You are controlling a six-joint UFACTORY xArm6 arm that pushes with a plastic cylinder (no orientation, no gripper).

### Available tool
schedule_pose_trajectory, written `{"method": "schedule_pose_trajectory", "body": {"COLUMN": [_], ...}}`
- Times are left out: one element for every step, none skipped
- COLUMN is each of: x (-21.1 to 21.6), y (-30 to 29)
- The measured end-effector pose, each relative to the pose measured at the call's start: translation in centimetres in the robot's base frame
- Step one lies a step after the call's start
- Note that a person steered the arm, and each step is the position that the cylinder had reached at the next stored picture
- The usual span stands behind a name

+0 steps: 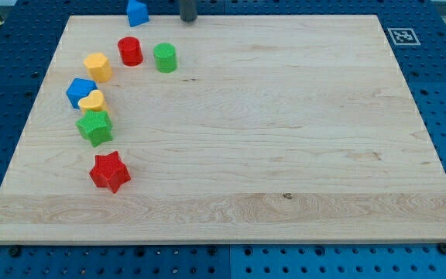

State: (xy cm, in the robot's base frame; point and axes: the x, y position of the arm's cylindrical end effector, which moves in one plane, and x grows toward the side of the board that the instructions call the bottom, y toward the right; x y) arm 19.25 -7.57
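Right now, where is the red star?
The red star sits near the view's left edge of the wooden board, lowest of all the blocks, just below the green star. My tip is far off, at the view's top.

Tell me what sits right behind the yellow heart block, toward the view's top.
A blue block sits directly behind the yellow heart, touching it; the heart covers its lower right part. A green star is at the heart's near side. My tip is far off at the board's top edge.

A robotics lab set-up: a pale wooden board (285,155) lies on a blue perforated bench (440,256) with a regular grid of mounting holes, and a black-and-white fiducial marker (399,36) is fixed at the board's top right corner.
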Motion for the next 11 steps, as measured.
{"method": "schedule_pose_trajectory", "body": {"x": [-0.1,0.0,-0.1,0.0,0.0,-0.1,-0.1,0.1,-0.1,0.0,4.4], "y": [-0.6,-1.8,-2.2,-2.5,-2.9,-3.8,-4.5,-4.5,-6.5,-6.8,-8.1]}}
